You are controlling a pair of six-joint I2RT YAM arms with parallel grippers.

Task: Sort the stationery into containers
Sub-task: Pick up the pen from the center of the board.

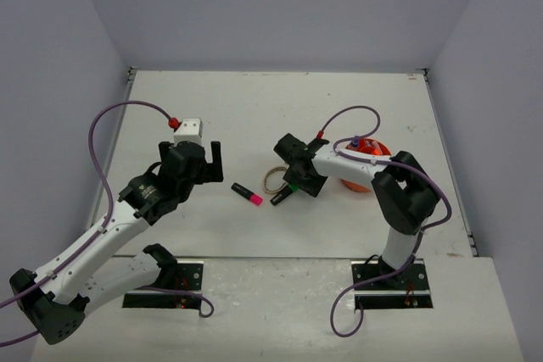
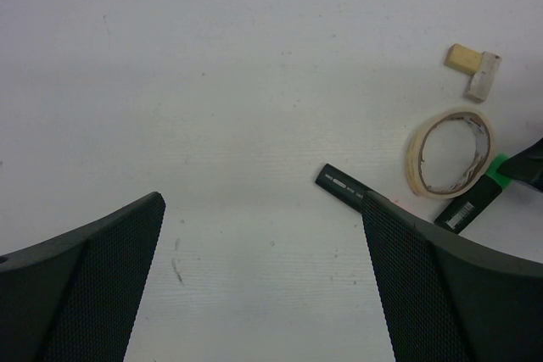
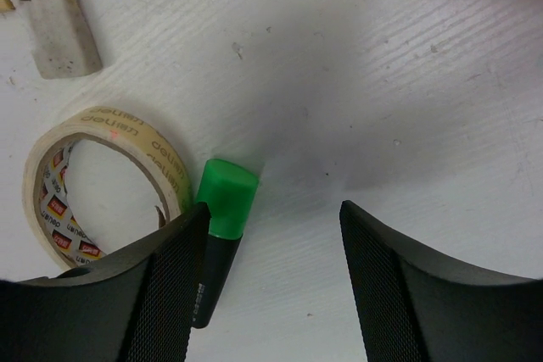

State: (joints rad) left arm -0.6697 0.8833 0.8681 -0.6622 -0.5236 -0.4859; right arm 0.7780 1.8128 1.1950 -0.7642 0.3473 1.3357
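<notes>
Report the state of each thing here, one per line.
Green highlighter, lying flat, not gripped.
Pink highlighter, lying flat, untouched.
Tape roll, lying flat.
Tan block, lying flat.
Pot, upright, partly hidden.
Left claw, open, empty.
Right claw, open, astride green highlighter.

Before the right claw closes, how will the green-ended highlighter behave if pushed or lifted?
Probably stiff and light: the green-ended highlighter looks like a short plastic barrel. Its flattish cap suggests sliding rather than rolling. Lying right beside the tape roll, it may nudge that when pushed.
</notes>
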